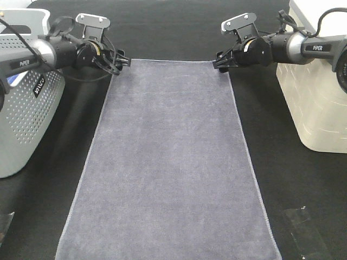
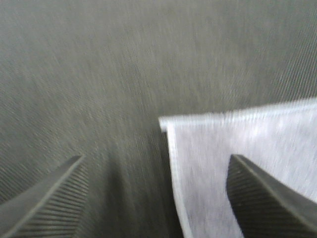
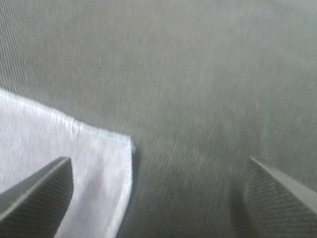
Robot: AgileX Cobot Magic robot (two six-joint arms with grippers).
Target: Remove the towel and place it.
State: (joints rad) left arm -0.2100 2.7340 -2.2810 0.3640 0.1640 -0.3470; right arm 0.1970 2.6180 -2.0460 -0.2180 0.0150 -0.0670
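Towel: the towel [image 1: 171, 162] lies flat and spread on the black bench [image 1: 303, 184], its long sides running from the near edge up to the two arms; its far corners sit just under the pincers.
Left pincer: the left pincer [image 1: 120, 62] stands wide with nothing in it, and the wrist view shows the towel's corner [image 2: 171, 124] lying loose between its fingertips [image 2: 54, 193].
Right pincer: the right pincer [image 1: 221, 63] is likewise wide and empty, the other corner [image 3: 119, 144] lying flat beside one fingertip [image 3: 42, 191].
Stage: judged as done or nearly so, with the towel laid out and let go.
Risk, snag: a ribbed fingertip looks very close to the pile on each side; if an arm pulls back low, it could drag a corner and fold or skew the towel.
Risk, uneven retreat: one arm catching alone would twist the far hem out of square.
Risk, surroundings: the grey basket [image 1: 24, 108] and the pale bin [image 1: 314, 103] flank the arms, so a wide swing might knock them.
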